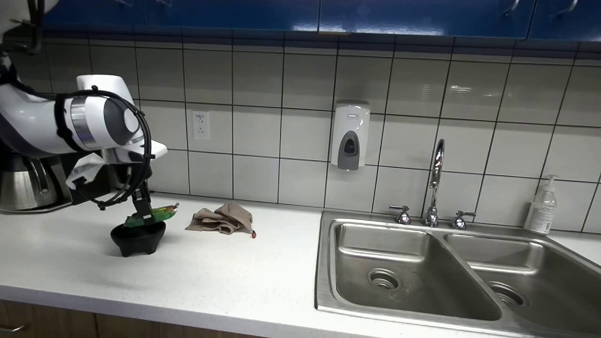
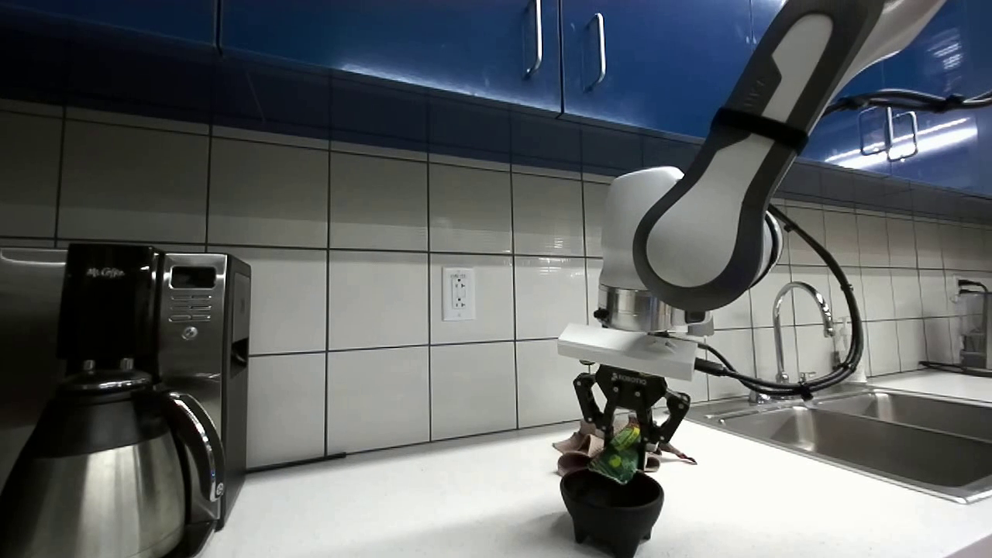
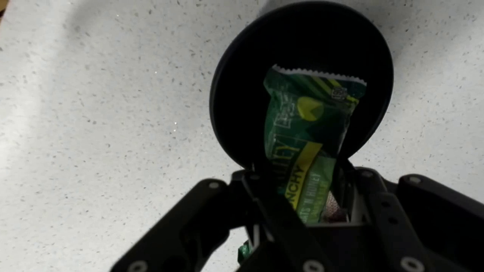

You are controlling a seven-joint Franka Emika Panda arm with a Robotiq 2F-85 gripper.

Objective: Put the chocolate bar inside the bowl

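Observation:
The granola bar is a green and yellow wrapped bar (image 1: pixel 163 214), also in an exterior view (image 2: pixel 617 459) and in the wrist view (image 3: pixel 302 124). My gripper (image 1: pixel 147 218) is shut on it around its middle, and the gripper also shows in the wrist view (image 3: pixel 302 168). The bar is tilted, its lower end over the mouth of the black footed bowl (image 1: pixel 137 241) near rim height, its other end sticking out past the rim. The bowl also shows in an exterior view (image 2: pixel 612 513) and in the wrist view (image 3: pixel 217 102). The left finger hides part of the bar.
A crumpled brown cloth (image 1: pixel 223 218) lies on the white counter (image 1: pixel 225 272) beside the bowl. A coffee maker (image 2: pixel 205 310) with a steel carafe (image 2: pixel 108 473) stands along the counter. A steel double sink (image 1: pixel 326 263) with a faucet (image 1: pixel 435 173) is at the opposite end.

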